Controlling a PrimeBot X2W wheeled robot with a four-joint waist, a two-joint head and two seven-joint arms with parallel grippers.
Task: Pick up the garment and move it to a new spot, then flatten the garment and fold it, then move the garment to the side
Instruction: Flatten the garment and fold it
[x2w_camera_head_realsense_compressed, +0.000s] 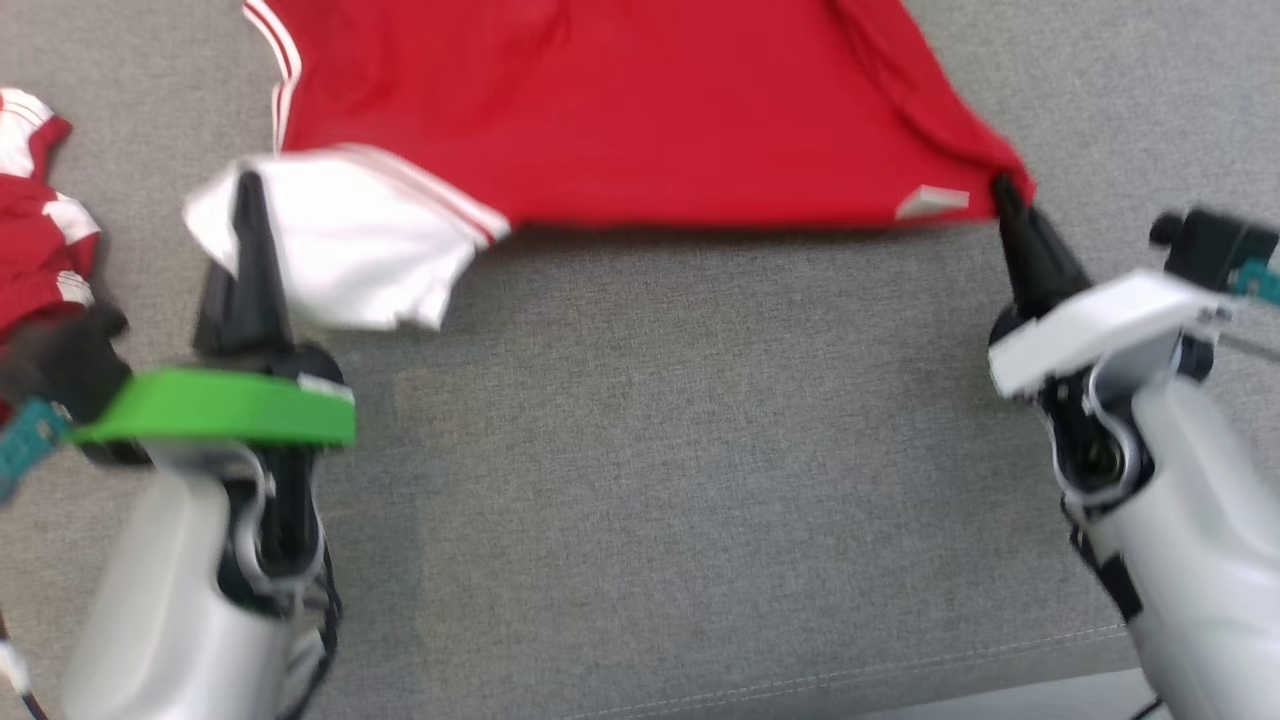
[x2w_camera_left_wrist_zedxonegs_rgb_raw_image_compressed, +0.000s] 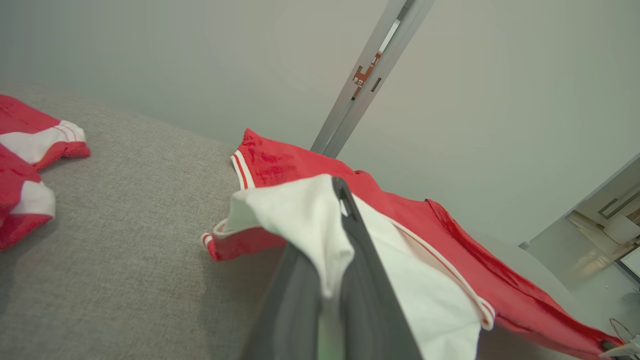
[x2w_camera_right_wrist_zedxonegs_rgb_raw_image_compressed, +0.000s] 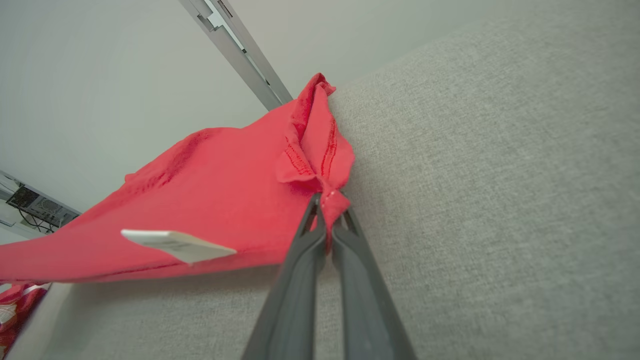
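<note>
Right gripper (x2w_camera_right_wrist_zedxonegs_rgb_raw_image_compressed: 327, 222) is clenched on just a tiny nub of the garment (x2w_camera_head_realsense_compressed: 620, 110) at its hem corner, so one hard tug could pop it loose. Left gripper (x2w_camera_head_realsense_compressed: 248, 190) looks clamped on the white sleeve (x2w_camera_left_wrist_zedxonegs_rgb_raw_image_compressed: 295, 215), though it's blurry. The garment is stretched between them over the grey cushion (x2w_camera_head_realsense_compressed: 640, 450). A second red-and-white garment (x2w_camera_head_realsense_compressed: 35, 250) lies close on the left and might get dragged along.

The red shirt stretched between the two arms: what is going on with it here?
The robot holds a red fabric garment by two ends. Its left gripper is shut on the white sleeve, and its right gripper is shut on a red corner. The garment is stretched between them, with its near edge lifted above the grey fabric surface. More red-and-white clothing lies to the robot's left.
</note>
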